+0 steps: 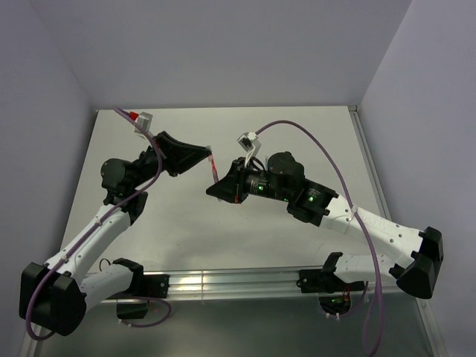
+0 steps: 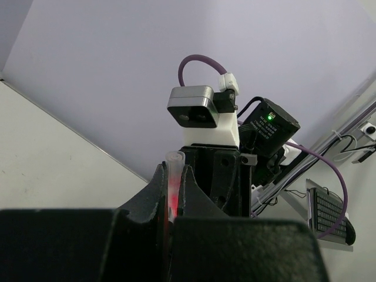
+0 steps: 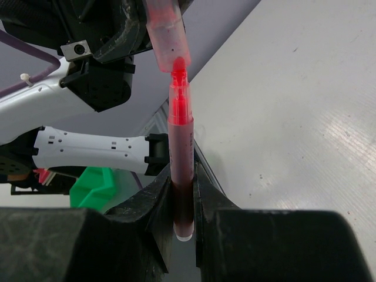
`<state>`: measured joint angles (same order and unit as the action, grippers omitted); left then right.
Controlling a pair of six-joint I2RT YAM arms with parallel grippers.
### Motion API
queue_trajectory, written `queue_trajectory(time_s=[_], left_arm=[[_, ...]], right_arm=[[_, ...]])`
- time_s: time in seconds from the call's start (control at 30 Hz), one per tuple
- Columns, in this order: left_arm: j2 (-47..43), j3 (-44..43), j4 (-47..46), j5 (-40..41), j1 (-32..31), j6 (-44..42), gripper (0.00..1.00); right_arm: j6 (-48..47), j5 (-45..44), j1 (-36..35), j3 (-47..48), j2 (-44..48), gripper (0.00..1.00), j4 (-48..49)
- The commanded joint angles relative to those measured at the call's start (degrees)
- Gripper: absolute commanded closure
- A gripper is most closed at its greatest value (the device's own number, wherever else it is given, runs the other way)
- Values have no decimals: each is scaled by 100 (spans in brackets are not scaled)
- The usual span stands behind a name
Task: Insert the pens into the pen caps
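My right gripper [image 3: 182,172] is shut on the red pen [image 3: 180,147] and holds it in the air, tip pointing at the left gripper. My left gripper [image 2: 172,170] is shut on a pinkish-red pen cap [image 2: 172,185], which also shows in the right wrist view [image 3: 166,32]. The pen's red tip [image 3: 178,69] is just at the cap's open mouth, slightly off line. In the top view the two grippers, left [image 1: 207,155] and right [image 1: 218,189], meet above the table's middle. The other pens and caps are out of view.
The pale table [image 1: 312,141] is bounded by walls at the back and sides and by a metal rail [image 1: 238,279] at the front. A green bin [image 3: 94,185] and a keyboard [image 2: 329,214] lie beyond the table.
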<state>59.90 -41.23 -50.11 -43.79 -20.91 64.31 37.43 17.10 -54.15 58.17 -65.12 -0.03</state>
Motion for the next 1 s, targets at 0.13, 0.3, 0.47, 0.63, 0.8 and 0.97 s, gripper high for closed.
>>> queue_trajectory(time_s=[0.13,0.3,0.47,0.63,0.8,0.97], left_arm=[[39,63,-447,-226,16,108,100],[66,45,-474,-253,-10,187,100],[-57,-34,-19,-51,-264,-32,100],[-268,10,369,55,-317,-138,100],[-557,98,773,292,-458,-235,100],[-672,80,950,511,-616,-226,100]], right_arm=[[-113,-111,-52,326,-53,100,127],[-148,-190,-52,379,-53,100,74],[-157,-418,-52,326,70,100,161],[-166,-594,-52,195,289,100,249],[-227,-673,-52,159,395,100,205],[-236,-761,-69,72,474,100,214]])
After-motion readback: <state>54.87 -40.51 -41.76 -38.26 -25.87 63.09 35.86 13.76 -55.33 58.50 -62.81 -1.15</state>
